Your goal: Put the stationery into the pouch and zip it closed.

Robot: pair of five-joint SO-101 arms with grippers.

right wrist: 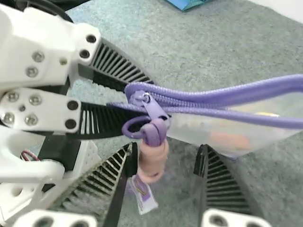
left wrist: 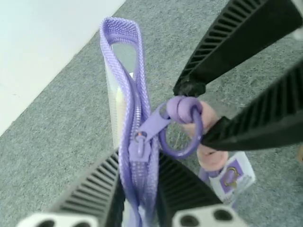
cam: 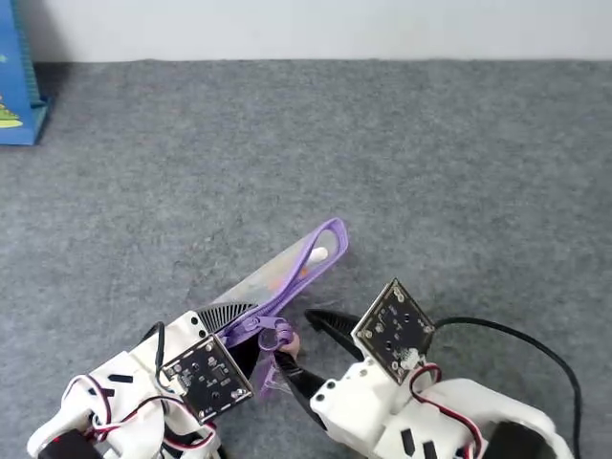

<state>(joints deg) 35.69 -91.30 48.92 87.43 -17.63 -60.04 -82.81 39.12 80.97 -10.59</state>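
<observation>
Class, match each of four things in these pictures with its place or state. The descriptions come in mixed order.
Things:
1 left gripper
2 right gripper
3 pink charm
4 blue box

Places or states:
A at the far edge of the grey table
B open, one finger on either side of the charm
C hanging from the zip ring
D shut on the pouch

Pairs: 1-D, 2-B, 3-C, 4-A.

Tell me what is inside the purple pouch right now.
Through the clear side of the pouch a pinkish item and a yellowish one show, too blurred to identify. The plastic blurs the rest of the inside.
</observation>
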